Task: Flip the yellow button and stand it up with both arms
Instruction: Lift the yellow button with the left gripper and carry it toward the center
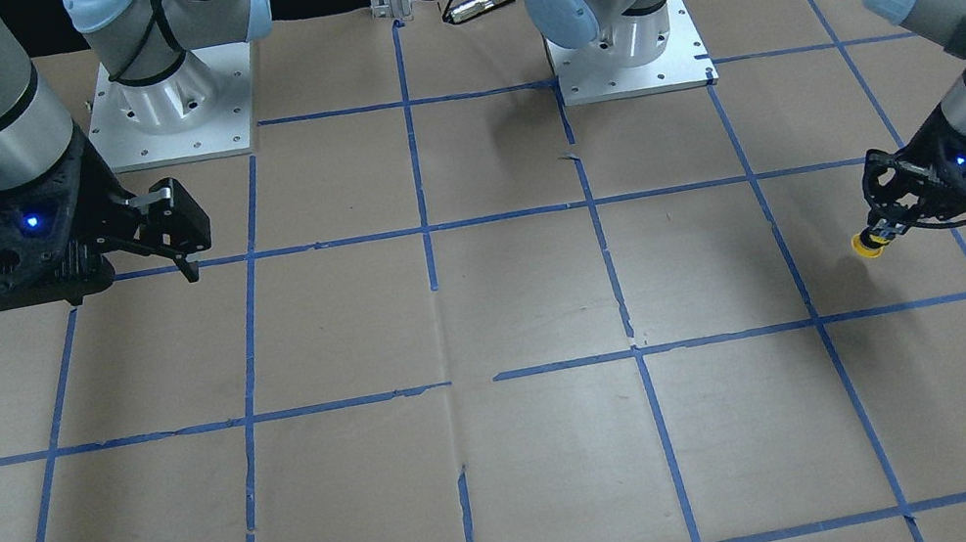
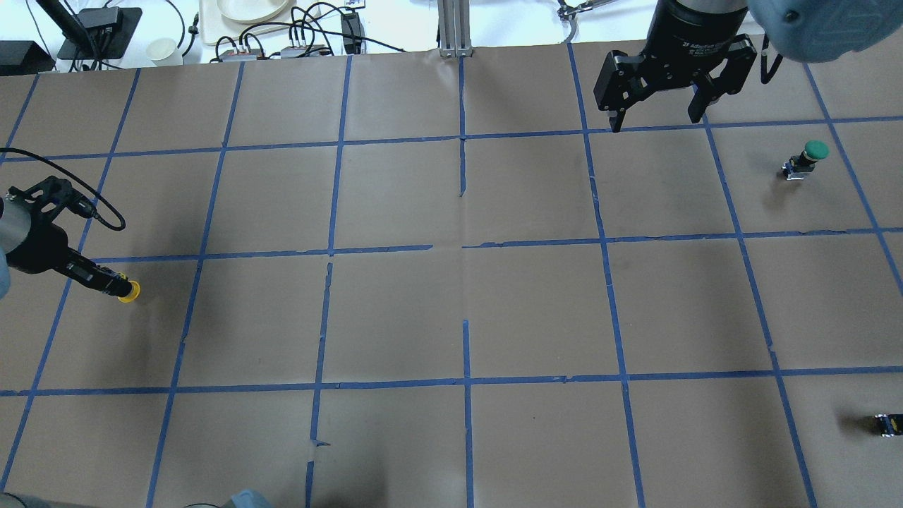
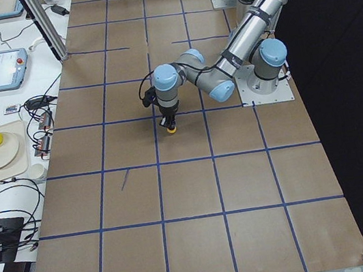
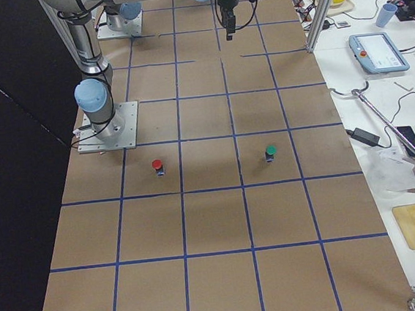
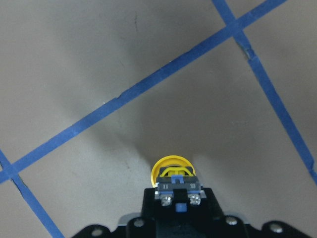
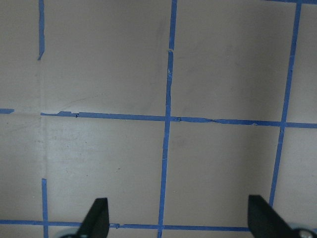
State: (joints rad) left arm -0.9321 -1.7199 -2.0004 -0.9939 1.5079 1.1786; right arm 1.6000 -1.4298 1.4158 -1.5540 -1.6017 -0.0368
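The yellow button (image 2: pixel 130 291) is held in my left gripper (image 2: pixel 117 286) at the table's left side. The gripper is shut on its black-grey body, and the yellow cap points away from the fingers. It also shows in the front-facing view (image 1: pixel 866 244) and the left wrist view (image 5: pixel 171 169). It hangs low over the paper; it does not touch. My right gripper (image 2: pixel 655 124) is open and empty, high over the far right of the table. Its fingertips (image 6: pixel 97 218) frame bare paper in the right wrist view.
A green-capped button (image 2: pixel 805 158) stands at the right. A red-capped button (image 4: pixel 158 165) stands near the right arm's base plate (image 4: pixel 109 127). Blue tape lines grid the brown paper.
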